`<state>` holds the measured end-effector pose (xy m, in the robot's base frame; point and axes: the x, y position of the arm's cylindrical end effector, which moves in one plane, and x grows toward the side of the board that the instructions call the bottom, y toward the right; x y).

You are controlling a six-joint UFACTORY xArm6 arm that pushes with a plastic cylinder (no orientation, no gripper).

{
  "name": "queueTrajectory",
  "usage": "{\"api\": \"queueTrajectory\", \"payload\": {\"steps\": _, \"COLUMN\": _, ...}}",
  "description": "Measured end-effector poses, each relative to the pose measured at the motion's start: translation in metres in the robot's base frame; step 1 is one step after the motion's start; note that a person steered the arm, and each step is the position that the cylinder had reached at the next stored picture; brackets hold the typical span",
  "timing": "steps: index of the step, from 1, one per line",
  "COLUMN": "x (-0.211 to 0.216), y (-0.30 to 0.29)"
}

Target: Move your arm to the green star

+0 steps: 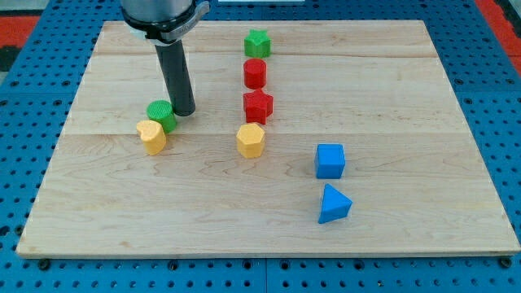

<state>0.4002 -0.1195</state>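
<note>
The green star (257,42) sits near the view's top, a little left of centre, at the head of a column of blocks. My tip (183,111) rests on the board far to the star's lower left, touching the right side of a green round block (161,115). A yellow block (151,136) sits just below that green round block.
Below the green star stand a red round block (256,73), a red star (258,106) and a yellow hexagon block (251,140). A blue cube (330,160) and a blue triangle block (334,204) lie at the lower right. The wooden board (407,89) lies on a blue pegboard.
</note>
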Motion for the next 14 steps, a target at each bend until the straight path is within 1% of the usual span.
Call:
{"api": "queueTrajectory", "payload": {"steps": 2, "x": -0.001, "y": -0.017}}
{"api": "queueTrajectory", "payload": {"steps": 10, "x": -0.005, "y": -0.015}}
{"api": "queueTrajectory", "payload": {"steps": 12, "x": 0.018, "y": 0.009}}
{"api": "queueTrajectory", "payload": {"steps": 14, "x": 0.021, "y": 0.009}}
